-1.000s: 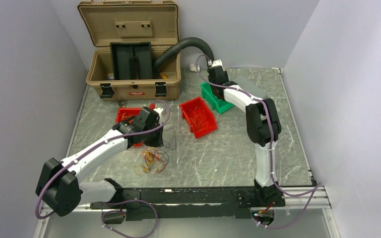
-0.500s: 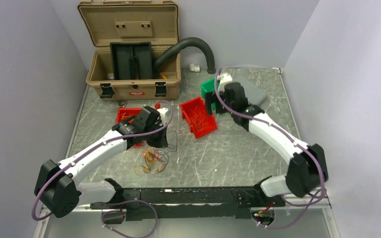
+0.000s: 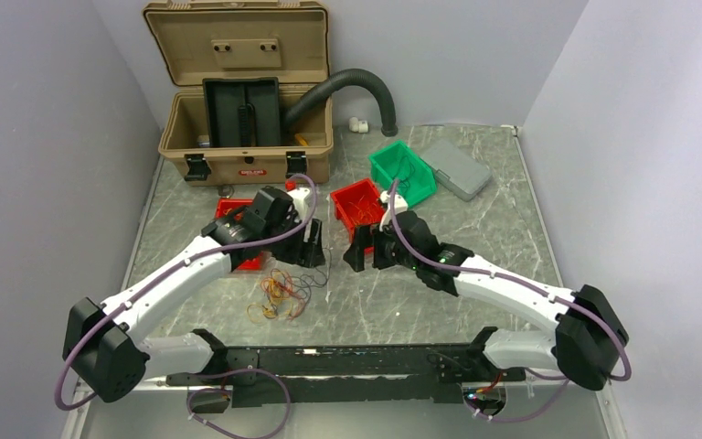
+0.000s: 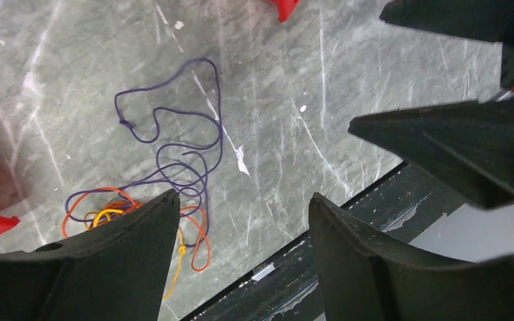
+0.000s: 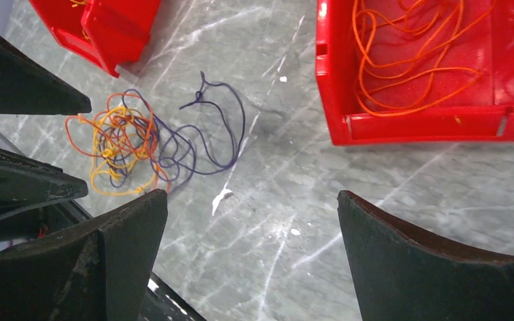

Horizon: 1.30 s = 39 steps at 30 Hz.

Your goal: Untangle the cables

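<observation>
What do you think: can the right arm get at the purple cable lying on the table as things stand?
Probably yes. The right tool is open and hangs above the table, with the purple cable lying uncovered ahead of it. The left tool hovers close by, so they might collide.

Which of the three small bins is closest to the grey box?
The green bin, the only one not red: it sits right beside the grey box; the two red bins lie farther left.

I get bright, even light from above, soft shadows on the table [image 3: 375,302] and sharp focus. The fingers [image 5: 435,267], low in the wrist views, are dark and featureless.
</observation>
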{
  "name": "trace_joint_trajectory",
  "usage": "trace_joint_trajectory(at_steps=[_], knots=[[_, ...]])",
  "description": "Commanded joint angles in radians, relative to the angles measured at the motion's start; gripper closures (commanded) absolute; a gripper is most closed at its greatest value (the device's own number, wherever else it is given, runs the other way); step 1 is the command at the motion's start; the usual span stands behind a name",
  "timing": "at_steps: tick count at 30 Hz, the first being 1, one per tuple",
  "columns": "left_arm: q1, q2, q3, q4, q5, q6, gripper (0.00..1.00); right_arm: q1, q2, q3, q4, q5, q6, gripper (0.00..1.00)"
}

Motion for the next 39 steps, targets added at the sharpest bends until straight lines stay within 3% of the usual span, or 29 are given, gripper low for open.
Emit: trace_joint_trajectory(at_steps=[1, 6, 13, 22, 28, 30, 32, 35, 36, 39], knots=[[0.072, -0.056, 0.003, -0.02, 0.016, -0.02, 0.25, 0.054, 0.077, 0.067, 0.086, 0.077, 0.101, 0.0], [0.181, -0.096, -0.031, -0.052, 0.02, -0.011, 0.21, 0.121, 0.247, 0.187, 0.07, 0.107, 0.091, 0.0], [0.31, -0.175, -0.114, -0.061, 0.057, -0.005, 0.09, 0.148, 0.436, 0.296, 0.12, 0.045, 0.046, 0.0], [0.387, -0.169, -0.151, -0.082, 0.106, 0.031, 0.09, 0.205, 0.641, 0.45, 0.034, 0.093, 0.002, 0.0], [0.388, -0.127, -0.142, -0.097, 0.104, 0.049, 0.11, 0.261, 0.718, 0.542, -0.085, 0.22, -0.023, 0.04], [0.388, -0.115, -0.147, -0.089, 0.119, 0.051, 0.13, 0.273, 0.753, 0.584, -0.137, 0.267, -0.029, 0.11], [0.387, -0.107, -0.147, -0.085, 0.125, 0.055, 0.15, 0.283, 0.782, 0.618, -0.174, 0.302, -0.034, 0.31], [0.388, -0.088, -0.144, -0.084, 0.145, 0.063, 0.18, 0.286, 0.777, 0.617, -0.169, 0.327, -0.02, 0.89], [0.388, -0.082, -0.142, -0.084, 0.151, 0.064, 0.19, 0.285, 0.764, 0.607, -0.162, 0.335, -0.012, 1.0], [0.387, -0.075, -0.145, -0.08, 0.163, 0.067, 0.2, 0.285, 0.723, 0.575, -0.145, 0.355, -0.005, 1.0]])
